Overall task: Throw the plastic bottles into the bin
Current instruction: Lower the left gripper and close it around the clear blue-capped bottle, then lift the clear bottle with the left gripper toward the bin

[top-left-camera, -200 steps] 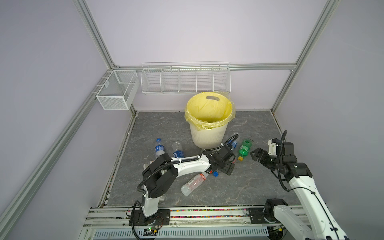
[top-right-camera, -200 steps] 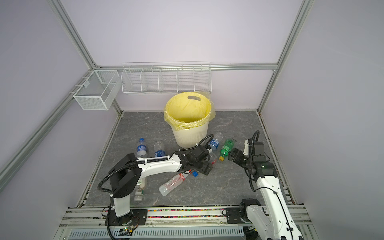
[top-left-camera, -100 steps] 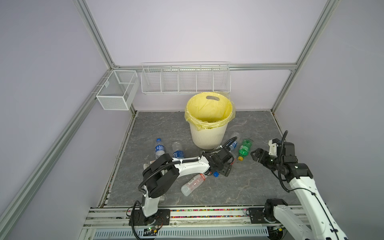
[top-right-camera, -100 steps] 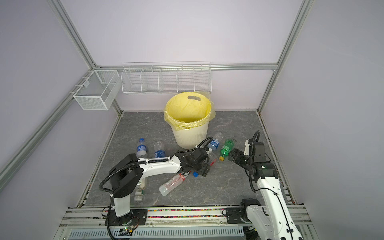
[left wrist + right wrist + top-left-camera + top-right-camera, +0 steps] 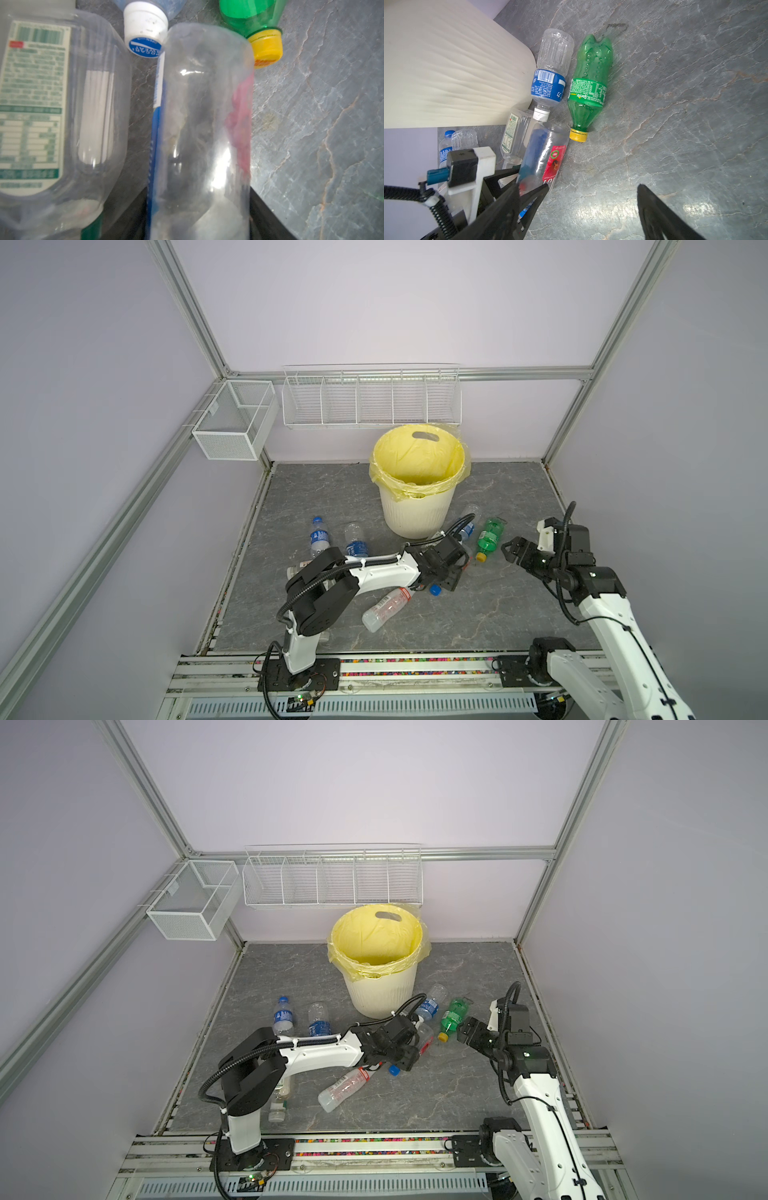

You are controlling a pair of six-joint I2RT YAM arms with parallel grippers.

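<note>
Straddling the clear red-label bottle (image 5: 546,149), which lies on the counter (image 5: 498,614) pointing away from it, the left claw (image 5: 533,177) has a jaw each side; whether it squeezes, I cannot tell. The bin (image 5: 415,514) stands just beyond; the right claw (image 5: 514,549) is open, empty.

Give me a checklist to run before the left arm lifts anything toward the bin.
1. Red-labelled bottle lies between the jaws of the left gripper: ok.
2. Jaws pressed firmly on it: cannot tell.
3. Neighbours clear of it: not ok; the blue-labelled bottle and the green bottle have their caps crowding its end.
4. Bin upright, mouth unobstructed: ok.
5. Right gripper open, empty, apart from the left arm: ok.
</note>
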